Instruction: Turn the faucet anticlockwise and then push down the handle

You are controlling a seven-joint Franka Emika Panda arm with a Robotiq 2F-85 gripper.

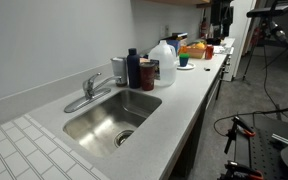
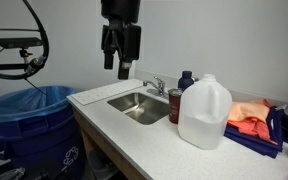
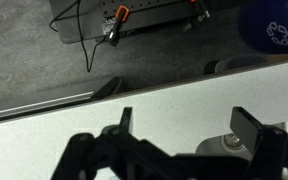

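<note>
Gripper [image 2: 120,62]: jaws apart, holding nothing; hangs high above the counter, to the side of the sink [image 2: 134,103]
Faucet [image 1: 94,88]: at the sink's back rim; well below the gripper, untouched
Done: nothing, by my judgement
Left: approach; turn faucet anticlockwise; press handle [image 1: 92,77] down

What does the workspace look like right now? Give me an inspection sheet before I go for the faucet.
Surface: white counter, partly tiled.
Job's things: faucet behind the sink, not yet touched.
Clutter: white jug, dark bottle, can, orange cloths.
Grippers: claw open, empty, hanging above the counter, clear of the faucet.
Cables: black loop in the air; floor cables.
Surroundings: blue bin beside the counter.
</note>
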